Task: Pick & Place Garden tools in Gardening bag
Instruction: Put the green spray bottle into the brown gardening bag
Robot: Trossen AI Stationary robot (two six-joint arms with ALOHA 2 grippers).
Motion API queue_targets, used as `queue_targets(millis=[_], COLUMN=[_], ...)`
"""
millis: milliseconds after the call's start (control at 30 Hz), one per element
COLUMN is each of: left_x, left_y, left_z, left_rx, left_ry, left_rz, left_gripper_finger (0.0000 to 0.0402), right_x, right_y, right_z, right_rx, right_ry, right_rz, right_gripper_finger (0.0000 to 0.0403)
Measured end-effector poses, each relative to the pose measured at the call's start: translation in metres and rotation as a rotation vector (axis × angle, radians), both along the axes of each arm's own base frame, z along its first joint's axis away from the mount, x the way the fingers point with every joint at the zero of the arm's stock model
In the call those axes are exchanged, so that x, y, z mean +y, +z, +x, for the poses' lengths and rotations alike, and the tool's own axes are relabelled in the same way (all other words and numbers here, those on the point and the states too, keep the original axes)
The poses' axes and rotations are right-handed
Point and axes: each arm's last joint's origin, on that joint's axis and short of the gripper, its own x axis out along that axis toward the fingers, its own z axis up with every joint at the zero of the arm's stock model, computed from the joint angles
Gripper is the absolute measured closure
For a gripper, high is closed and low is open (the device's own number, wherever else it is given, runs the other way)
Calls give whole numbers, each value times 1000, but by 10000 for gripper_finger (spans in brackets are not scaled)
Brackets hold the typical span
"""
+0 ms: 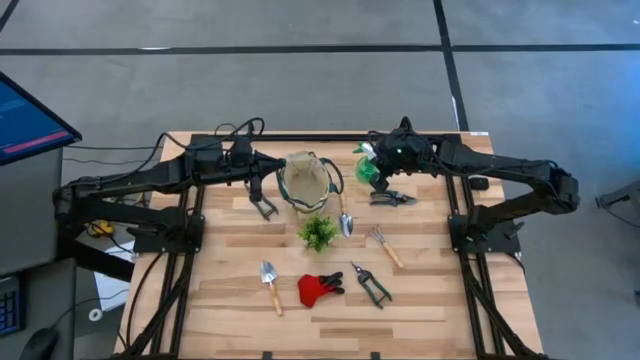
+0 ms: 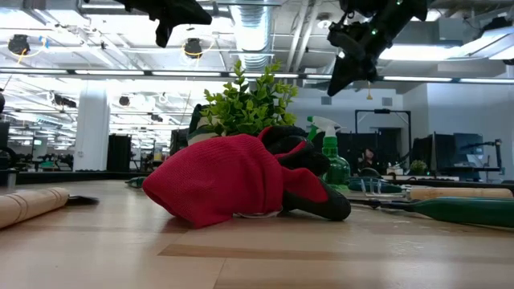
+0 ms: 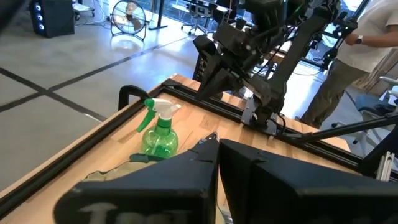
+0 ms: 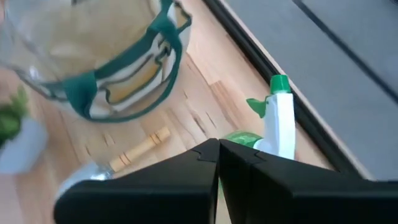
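The beige gardening bag (image 1: 305, 180) with a dark green rim stands at the far middle of the table; it also shows in the right wrist view (image 4: 106, 56). The green spray bottle (image 1: 368, 165) stands upright to its right. My right gripper (image 4: 217, 149) is shut and empty, raised above the bottle (image 4: 277, 118). My left gripper (image 1: 265, 208) is shut and empty, raised just left of the bag. Black-handled shears (image 1: 392, 198), a trowel (image 1: 345, 215), a rake (image 1: 384, 245), a second trowel (image 1: 270, 285), red gloves (image 1: 320, 288) and green-handled shears (image 1: 372, 285) lie flat on the table.
A small leafy plant (image 1: 318, 232) in a pot stands mid-table, just in front of the bag. A monitor (image 1: 30, 120) stands beyond the table's left edge. A person (image 3: 367, 43) stands beyond the table's right side. There is bare wood along the table's near edge.
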Motion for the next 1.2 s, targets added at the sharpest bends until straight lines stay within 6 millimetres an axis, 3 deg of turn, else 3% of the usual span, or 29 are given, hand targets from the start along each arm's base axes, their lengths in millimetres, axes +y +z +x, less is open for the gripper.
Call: queue_targets(millis=[500,967,1200], left_x=[0,1,9], left_y=[0,0,0], left_z=[0,0,-3], left_rx=[0,2,7], left_ry=[0,40,169], left_rz=[0,8,28], left_gripper_finger=[400,400,400], right_x=[-22,-37,-38], right_y=[-6,-3,1], right_z=[-4,-7,-3], right_rx=[35,14,-29], right_ry=[-55,-61,-58], right_rz=[-16,-77,-98], right_gripper_finger=[263,224,169])
